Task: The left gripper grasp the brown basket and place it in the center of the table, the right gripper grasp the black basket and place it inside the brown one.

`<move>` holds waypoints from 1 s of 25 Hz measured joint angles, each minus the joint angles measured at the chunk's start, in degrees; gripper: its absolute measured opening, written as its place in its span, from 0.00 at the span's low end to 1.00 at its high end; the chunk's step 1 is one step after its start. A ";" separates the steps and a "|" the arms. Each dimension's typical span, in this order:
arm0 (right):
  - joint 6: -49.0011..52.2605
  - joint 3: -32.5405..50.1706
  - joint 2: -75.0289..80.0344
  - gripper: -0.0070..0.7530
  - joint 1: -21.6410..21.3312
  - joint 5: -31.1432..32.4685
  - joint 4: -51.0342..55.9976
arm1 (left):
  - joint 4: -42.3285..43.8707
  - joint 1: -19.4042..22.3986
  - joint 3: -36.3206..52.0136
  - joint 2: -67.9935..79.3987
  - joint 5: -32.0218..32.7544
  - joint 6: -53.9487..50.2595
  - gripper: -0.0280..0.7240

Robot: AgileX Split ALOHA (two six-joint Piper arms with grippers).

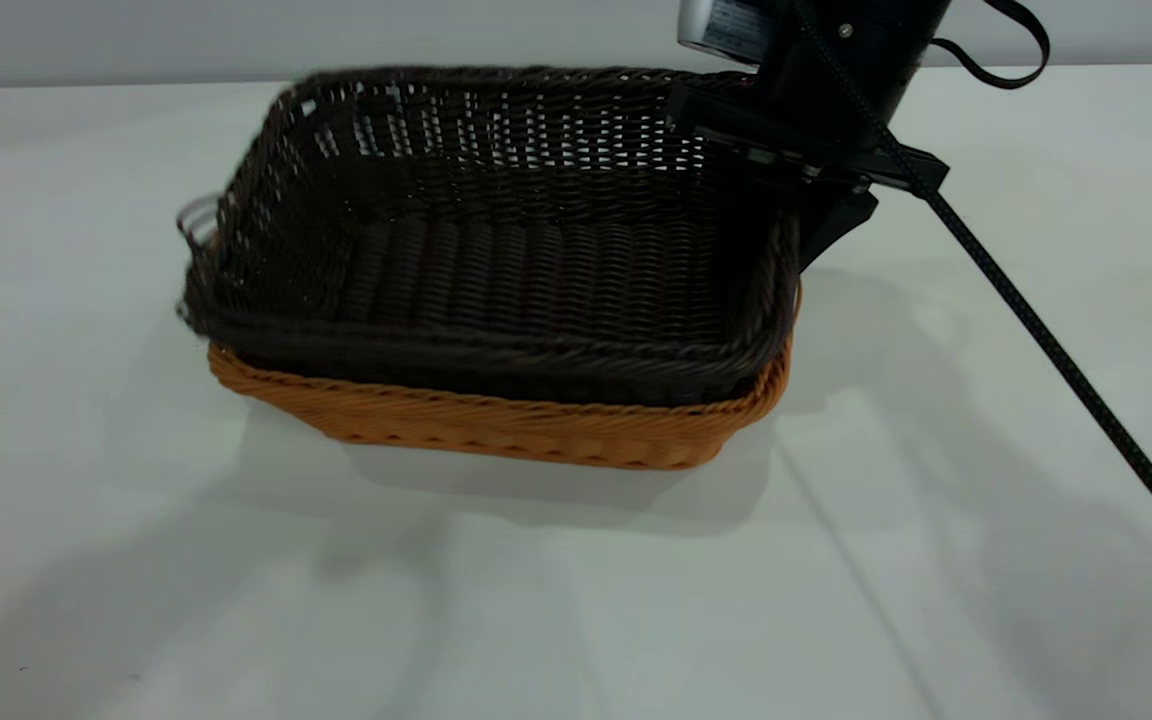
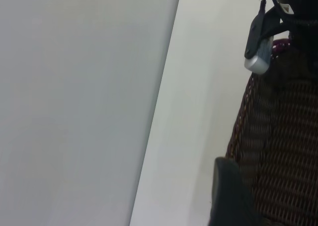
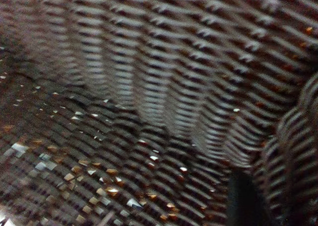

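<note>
On the tabletop point(image 1: 576, 600) the brown basket point(image 1: 496, 425) holds the black basket point(image 1: 496, 260), nested inside. At 2 o'clock the right gripper point(image 1: 816, 190) pinches its rim. Left gripper's point(image 2: 231, 196) jaws: cannot tell.

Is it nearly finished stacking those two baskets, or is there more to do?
Nearly. The brown basket sits on the table, and the black basket is nested inside it. The right gripper is at the black basket's far corner; letting go and backing away remain.
</note>
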 joint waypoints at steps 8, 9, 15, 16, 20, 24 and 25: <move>-1.86 -1.17 -3.60 0.68 0.45 4.48 -3.49 | 0.00 0.00 0.00 0.00 0.04 0.00 0.53; -1.86 -1.84 -4.45 0.70 0.45 5.19 -5.01 | 0.00 0.00 0.00 0.00 0.04 0.00 0.53; -0.06 -6.20 -11.57 0.72 0.45 7.16 -14.39 | 0.14 0.00 0.04 -0.94 0.04 0.00 0.53; 0.33 -6.64 -13.39 0.72 0.45 7.22 -15.77 | 0.27 0.00 0.04 -1.60 0.04 0.00 0.53; 0.58 -7.11 -22.36 0.72 0.45 7.86 -19.31 | 0.49 0.00 0.04 -5.43 0.29 -0.25 0.53; 1.38 -7.11 -33.18 0.72 0.45 8.75 -24.34 | 3.07 0.00 0.04 -10.45 1.19 -3.64 0.53; 1.94 -7.11 -35.96 0.72 0.45 8.91 -25.61 | 4.45 0.00 0.04 -11.44 1.86 -4.98 0.53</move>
